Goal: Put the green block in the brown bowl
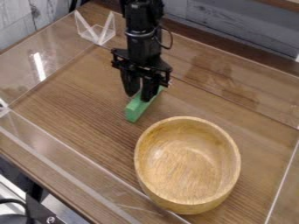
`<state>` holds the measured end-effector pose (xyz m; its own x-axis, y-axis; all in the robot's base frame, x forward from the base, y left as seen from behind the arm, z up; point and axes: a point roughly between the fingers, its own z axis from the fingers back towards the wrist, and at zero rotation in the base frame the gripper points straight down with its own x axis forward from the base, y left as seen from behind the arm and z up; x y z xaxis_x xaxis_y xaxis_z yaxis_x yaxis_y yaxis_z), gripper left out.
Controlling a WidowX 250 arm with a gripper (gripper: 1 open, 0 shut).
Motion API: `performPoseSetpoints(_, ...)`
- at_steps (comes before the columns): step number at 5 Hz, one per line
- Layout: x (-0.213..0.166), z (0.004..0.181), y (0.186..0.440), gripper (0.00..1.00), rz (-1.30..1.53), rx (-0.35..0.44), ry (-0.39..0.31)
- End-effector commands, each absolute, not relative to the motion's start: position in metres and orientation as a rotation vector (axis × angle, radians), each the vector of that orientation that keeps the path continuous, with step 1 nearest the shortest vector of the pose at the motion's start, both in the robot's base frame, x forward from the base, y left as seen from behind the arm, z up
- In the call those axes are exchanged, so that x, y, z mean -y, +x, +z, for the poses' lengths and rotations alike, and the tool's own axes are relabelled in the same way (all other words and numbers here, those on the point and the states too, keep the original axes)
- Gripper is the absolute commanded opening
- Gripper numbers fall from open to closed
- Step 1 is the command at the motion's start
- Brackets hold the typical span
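The green block [138,108] lies on the wooden table just left of and behind the brown bowl [142,156], apart from its rim. My gripper [142,94] points straight down right above the block, open, its dark fingers [131,87] spread to either side of the block's far end. I cannot tell whether the fingertips still touch the block. The bowl is empty and sits at the front right.
Clear acrylic walls edge the table at the left [35,61] and front. A small transparent stand [93,31] sits at the back left behind the arm. Dark cables and gear [30,210] show at the bottom left corner.
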<state>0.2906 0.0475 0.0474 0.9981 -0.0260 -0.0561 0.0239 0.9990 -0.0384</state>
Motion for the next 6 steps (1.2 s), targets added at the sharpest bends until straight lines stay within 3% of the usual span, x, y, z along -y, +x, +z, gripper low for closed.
performPoseSetpoints(1,-0.047,0.073,0.303,1.00,-0.050,0.021,-0.010)
performPoseSetpoints(5,-0.050,0.055,0.303,1.00,-0.077,0.001,-0.013)
performPoseSetpoints(6,-0.049,0.050,0.302,0.00,-0.083,-0.001,-0.018)
